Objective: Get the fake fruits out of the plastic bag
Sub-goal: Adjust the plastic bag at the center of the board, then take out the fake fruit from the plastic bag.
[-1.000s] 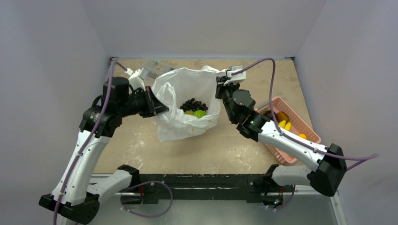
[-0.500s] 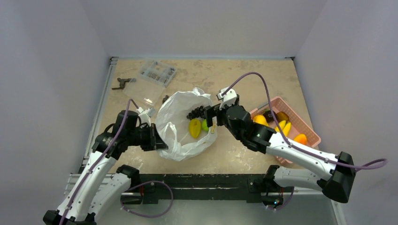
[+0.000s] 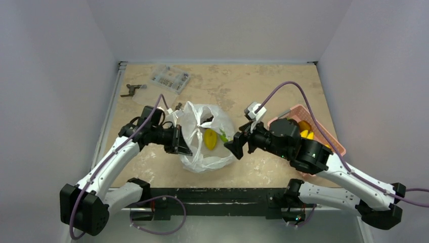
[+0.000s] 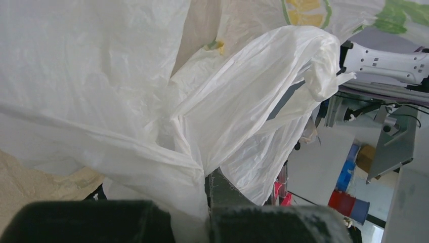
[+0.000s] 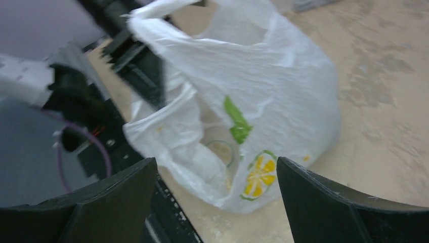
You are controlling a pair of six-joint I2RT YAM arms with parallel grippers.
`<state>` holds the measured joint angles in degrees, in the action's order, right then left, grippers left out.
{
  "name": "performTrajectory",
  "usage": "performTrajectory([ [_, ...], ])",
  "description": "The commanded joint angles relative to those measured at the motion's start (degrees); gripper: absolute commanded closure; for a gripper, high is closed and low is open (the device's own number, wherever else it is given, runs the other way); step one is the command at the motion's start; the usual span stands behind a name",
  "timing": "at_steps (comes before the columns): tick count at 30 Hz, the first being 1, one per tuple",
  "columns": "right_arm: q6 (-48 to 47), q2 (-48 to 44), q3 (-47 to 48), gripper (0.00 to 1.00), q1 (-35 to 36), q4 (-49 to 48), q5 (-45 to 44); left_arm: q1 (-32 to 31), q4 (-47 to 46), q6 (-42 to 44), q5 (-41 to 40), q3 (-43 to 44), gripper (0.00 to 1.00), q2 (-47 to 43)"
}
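The plastic bag (image 3: 201, 161) sits mouth up towards the middle of the bench's (image 3: 238, 86) near edge, with a yellow fruit (image 3: 210, 138) and a green fruit (image 3: 223, 135) showing inside. The left hand (image 3: 182, 144) is at the bag's left side, pressed together on a fold of the plastic. The right hand (image 3: 234, 148) hangs spread just beside the bag's right side, holding nothing.
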<state>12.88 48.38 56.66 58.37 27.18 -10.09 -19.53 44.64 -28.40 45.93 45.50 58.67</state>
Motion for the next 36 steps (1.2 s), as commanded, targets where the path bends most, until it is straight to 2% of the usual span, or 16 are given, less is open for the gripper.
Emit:
performTrajectory([
  [1,-2.05,2.95,1.62,0.18,4.76,-6.53,22.82,0.11,-4.49,4.31,3.74,2.62,1.0,1.76],
  [3,-0.41,5.93,0.4,0.31,6.75,-13.75,26.22,0.14,-6.0,3.7,4.32,1.14,1.0,1.62],
  [5,2.67,9.06,-1.96,0.47,7.92,-22.85,25.01,0.15,-8.71,1.68,4.55,-1.0,1.0,0.67],
  [7,4.66,12.01,-4.42,0.59,9.48,-29.53,17.45,0.12,-12.35,-1.88,4.38,-3.58,1.0,-0.31],
  [9,6.32,14.11,-6.81,0.61,11.02,-33.82,6.85,0.14,-14.6,-3.74,4.73,-5.34,1.0,-0.82],
  [10,7.3,14.91,-8.16,0.69,11.14,-35.68,3.73,0.12,-14.47,-3.76,4.51,-5.35,1.0,-0.56],
  [15,10.61,18.41,-13.2,0.69,11.05,-37.03,-15.6,0.11,-13.42,-2.42,4.03,-4.75,1.0,0.75],
  [18,11.68,21.44,-15.93,0.71,10.8,-36.19,-28.72,0.13,-13.92,-5.19,2.34,-4.91,1.0,1.0],
  [22,25.32,22.85,-20.63,0.72,10.81,-27.78,-35.93,0.05,-14.21,-7.51,0.63,-5.31,1.0,3.39],
  [24,30.24,20.91,-24.84,0.72,10.8,-27.28,-37.05,-0.53,-16.46,-11.3,0.4,-7.24,1.0,4.38],
  [25,31.56,19.71,-27.3,0.69,10.8,-28.14,-36.08,-1.36,-18.36,-15.43,-0.46,-8.42,1.0,4.69],
  [27,30.66,17.49,-32.37,0.54,10.8,-34.27,-32.9,-5.8,-19.05,-19.98,-3.71,-7.85,1.0,4.54],
  [29,29.26,16.17,-35.42,0.44,10.8,-38.88,-31.01,-12.92,-16.39,-20.29,-12.98,-5.26,1.0,2.8],
  [31,29.9,15.73,-36.12,0.32,10.8,-39.45,-30.47,-17.03,-16.18,-22.33,-19.31,-6.1,1.0,0.96],
  [33,27.29,15.52,-36.36,0.12,10.8,-41.83,-30.69,-17.85,-17.02,-25.67,-20.83,-8.61,1.0,-0.49],
  [36,23.27,15.52,-34.48,0.01,10.8,-43.57,-31.34,-18.43,-21.71,-30.2,-22.83,-15.4,1.0,-3.13],
])
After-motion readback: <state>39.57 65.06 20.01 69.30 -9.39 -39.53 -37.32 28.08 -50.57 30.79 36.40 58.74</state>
